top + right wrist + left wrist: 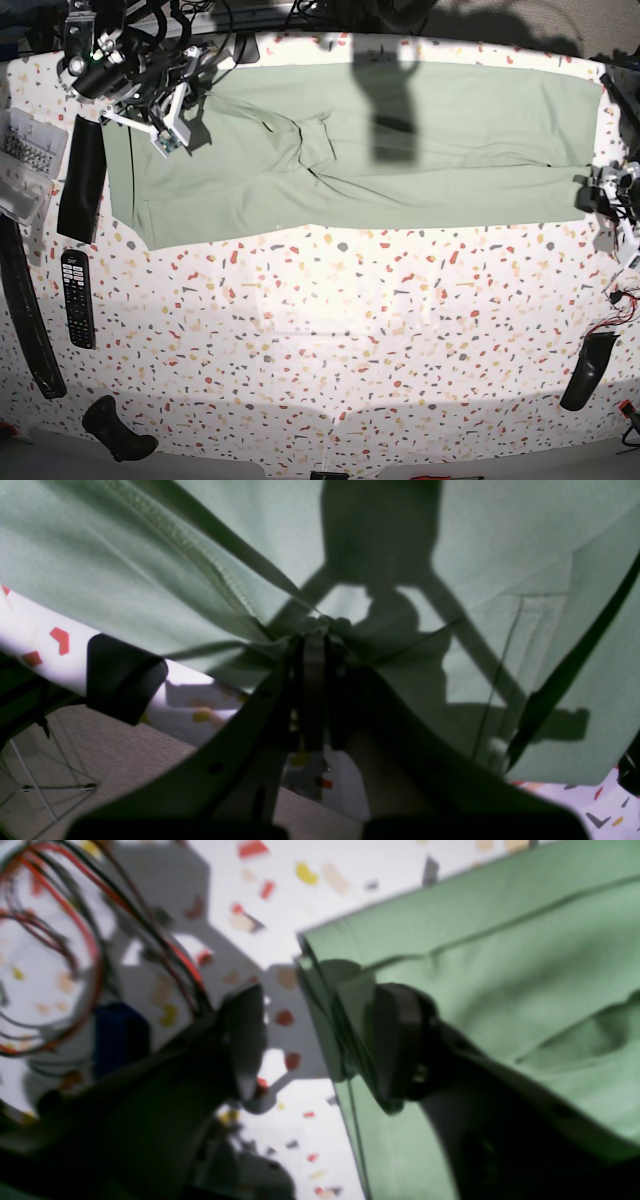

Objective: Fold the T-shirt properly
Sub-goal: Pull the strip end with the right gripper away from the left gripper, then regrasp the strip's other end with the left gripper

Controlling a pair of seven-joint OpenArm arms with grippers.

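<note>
The shirt [400, 160] lies as a long band along the far edge of the table [330, 350], so I judge one lengthwise fold is in and the short cross folds are left. My left gripper [320, 1040] is at the band's end on the base view's right, jaws spread wide with nothing between them; one finger [400, 1040] rests against the folded edge, the other over bare table, so that end looks released. My right gripper [312, 630] is clamped shut on a bunched pinch of shirt at the other end, cloth fanning out from the jaws in creases, a stitched seam running into the pinch. A ridge of wrinkles sits left of the band's middle; I'd guess it needs smoothing before the next fold. The table is white with coloured terrazzo flecks, mostly bare in front of the shirt. A remote [77, 297] and a dark flat strap [25, 310] lie near the left edge, a clear parts box [25, 160] further back, and a black handle [585, 372] near the right edge. Beyond the table edge, grey carpet [100, 760] shows in the right wrist view.
</note>
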